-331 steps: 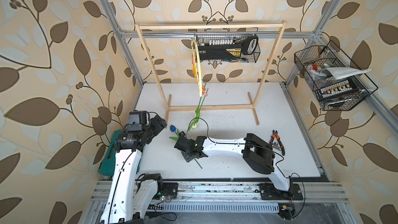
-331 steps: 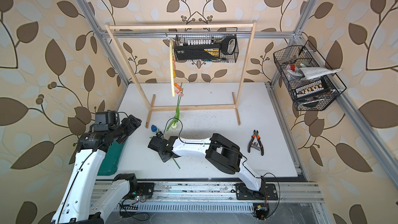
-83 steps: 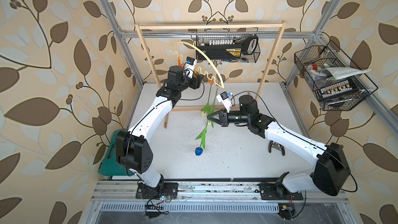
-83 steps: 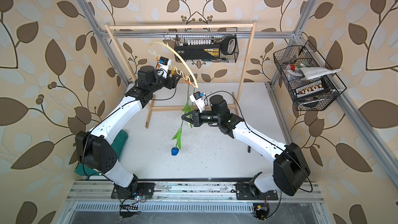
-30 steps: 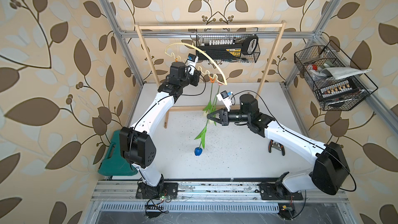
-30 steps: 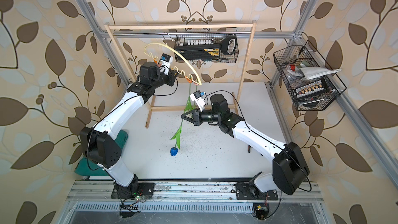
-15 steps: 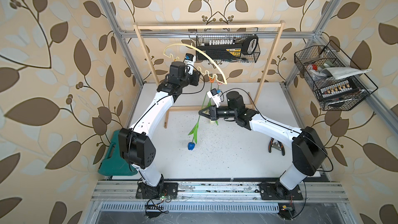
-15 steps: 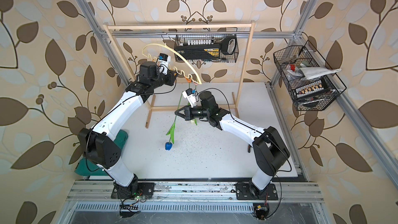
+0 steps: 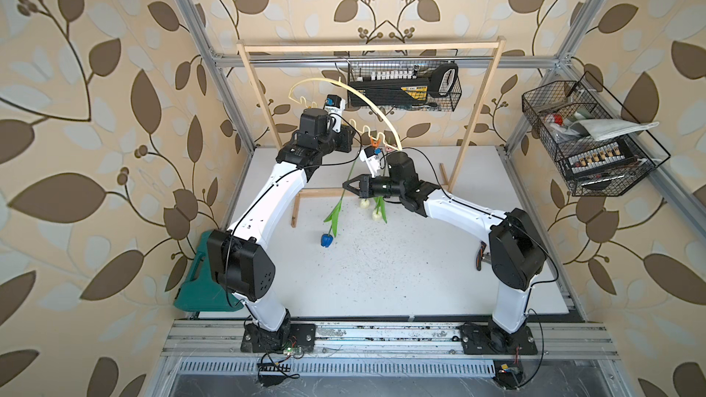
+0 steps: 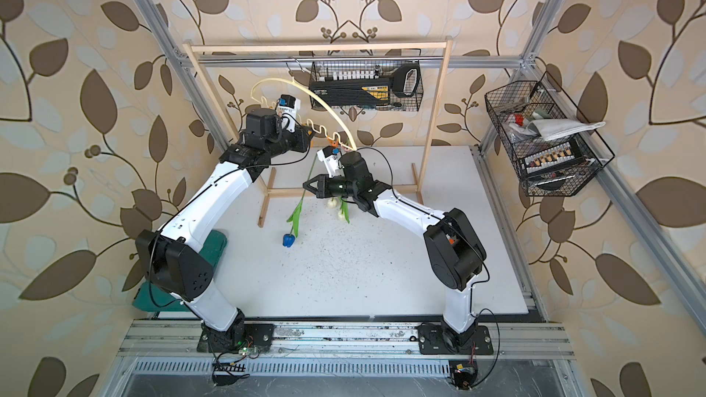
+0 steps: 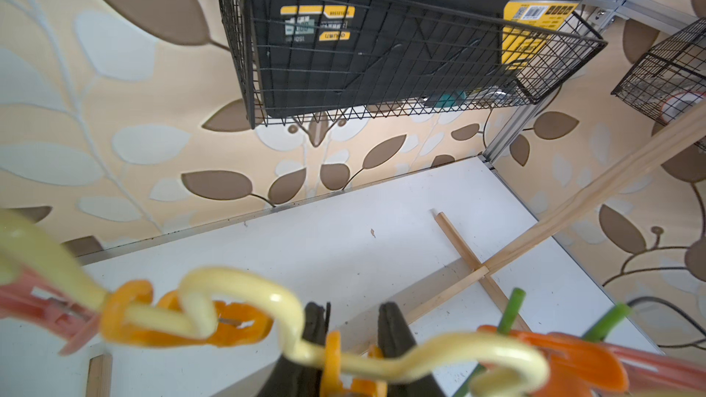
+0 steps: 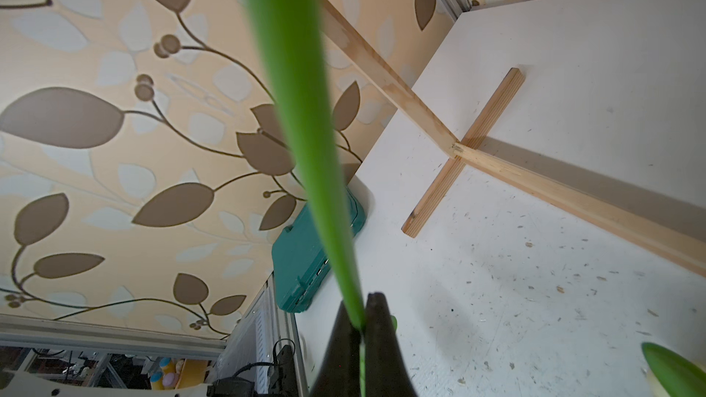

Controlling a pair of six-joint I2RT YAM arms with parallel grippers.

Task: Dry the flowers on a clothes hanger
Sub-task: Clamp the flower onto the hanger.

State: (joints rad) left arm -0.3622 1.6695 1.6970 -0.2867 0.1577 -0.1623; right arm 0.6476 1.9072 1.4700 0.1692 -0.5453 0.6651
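Right wrist view: the right gripper point(image 12: 362, 313) pinches the blue tulip's stem point(image 12: 305, 127), and the blue head point(image 9: 326, 240) hangs below it. The left gripper point(image 11: 353, 307) squeezes an orange clip point(image 11: 331, 345) on the clothes hanger point(image 11: 244, 280), which is above the right gripper.

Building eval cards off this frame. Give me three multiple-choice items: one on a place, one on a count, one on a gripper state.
1. Where is the blue flower?
A) hanging head down above the table
B) lying flat on the table
C) standing upright in a vase

2. How many cream flowers hang from the hanger?
A) one
B) two
C) four

3. What is the right gripper doing?
A) open, with nothing in it
B) shut on the hanger
C) shut on a green stem

Answers:
1 A: in both top views its head dangles below its stem, off the surface.
2 B: two pale heads show just under the right arm.
3 C: the right wrist view shows the jaws pinching the stem.
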